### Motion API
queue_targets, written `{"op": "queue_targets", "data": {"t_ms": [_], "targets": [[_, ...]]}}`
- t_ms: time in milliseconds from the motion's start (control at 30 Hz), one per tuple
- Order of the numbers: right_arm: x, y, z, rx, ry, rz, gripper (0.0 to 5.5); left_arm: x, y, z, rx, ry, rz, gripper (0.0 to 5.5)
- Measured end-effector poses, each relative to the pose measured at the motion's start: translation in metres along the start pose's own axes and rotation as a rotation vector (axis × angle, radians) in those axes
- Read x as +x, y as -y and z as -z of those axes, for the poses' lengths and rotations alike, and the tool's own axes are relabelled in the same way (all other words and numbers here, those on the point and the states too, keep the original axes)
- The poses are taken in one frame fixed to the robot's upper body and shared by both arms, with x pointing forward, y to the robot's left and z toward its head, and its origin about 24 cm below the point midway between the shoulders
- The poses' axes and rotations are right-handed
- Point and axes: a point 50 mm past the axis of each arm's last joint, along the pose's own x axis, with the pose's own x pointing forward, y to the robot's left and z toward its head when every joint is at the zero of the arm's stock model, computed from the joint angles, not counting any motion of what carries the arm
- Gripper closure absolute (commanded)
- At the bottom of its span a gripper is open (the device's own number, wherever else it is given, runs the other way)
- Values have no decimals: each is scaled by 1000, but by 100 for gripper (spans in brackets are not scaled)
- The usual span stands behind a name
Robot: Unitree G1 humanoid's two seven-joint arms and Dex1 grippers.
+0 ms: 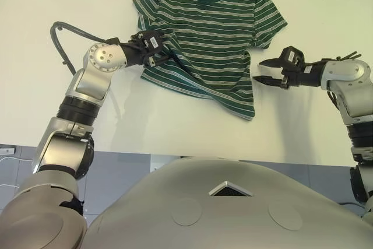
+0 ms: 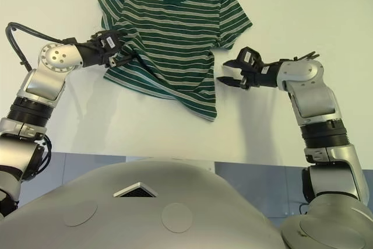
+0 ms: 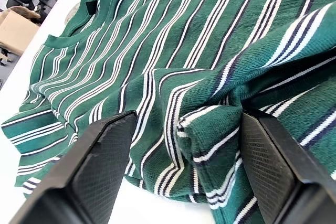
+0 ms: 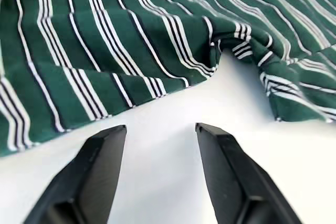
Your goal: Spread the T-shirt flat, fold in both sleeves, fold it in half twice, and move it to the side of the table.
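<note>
A green T-shirt with white and dark stripes lies on the white table, collar at the far side, its lower part rumpled and its hem slanting. My left gripper sits at the shirt's left side just below the sleeve. In the left wrist view it stands open with a raised ridge of fabric between its fingers. My right gripper hovers open just off the shirt's right edge, over bare table, with nothing between its fingers.
The table's near edge runs across in front of me, with grey floor below it. A dark cable loops out from my left arm. Bare tabletop spreads to the left and right of the shirt. A cardboard box stands beyond the table.
</note>
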Motion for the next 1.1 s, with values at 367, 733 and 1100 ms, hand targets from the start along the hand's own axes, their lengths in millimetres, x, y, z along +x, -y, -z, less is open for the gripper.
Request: {"op": "queue_targets", "data": {"t_ms": [367,733,1100], "targets": [[2,-61,-19,-131,44,-236,304,-59,37,-8,152,-138,259,221],[-52,-94,7,-53,-219,-606,304,-81,84,-20,109,-82,543,221],[-39,14,-29,106,182,161,304,-99,-48,-18,-535,277,-203,221]]}}
